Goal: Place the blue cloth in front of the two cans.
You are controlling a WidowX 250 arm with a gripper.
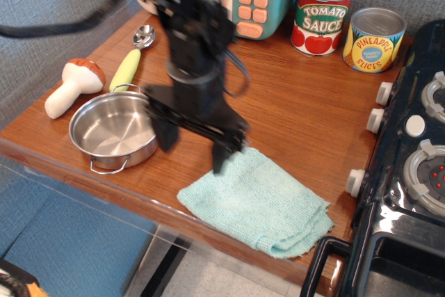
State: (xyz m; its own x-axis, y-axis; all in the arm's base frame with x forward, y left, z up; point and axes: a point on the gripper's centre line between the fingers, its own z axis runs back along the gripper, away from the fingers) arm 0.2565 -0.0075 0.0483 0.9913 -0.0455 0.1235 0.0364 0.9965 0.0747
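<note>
Gripper [193, 150] with jaws spread wide, empty, at the blue cloth's [259, 203] left corner, the two cans [349, 24] far behind it

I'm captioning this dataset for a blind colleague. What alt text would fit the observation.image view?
A black robot gripper, jaws open, hovers at the left edge of a blue cloth lying near the front of a wooden counter. Two cans stand at the back right; a steel pan sits at the left.
</note>
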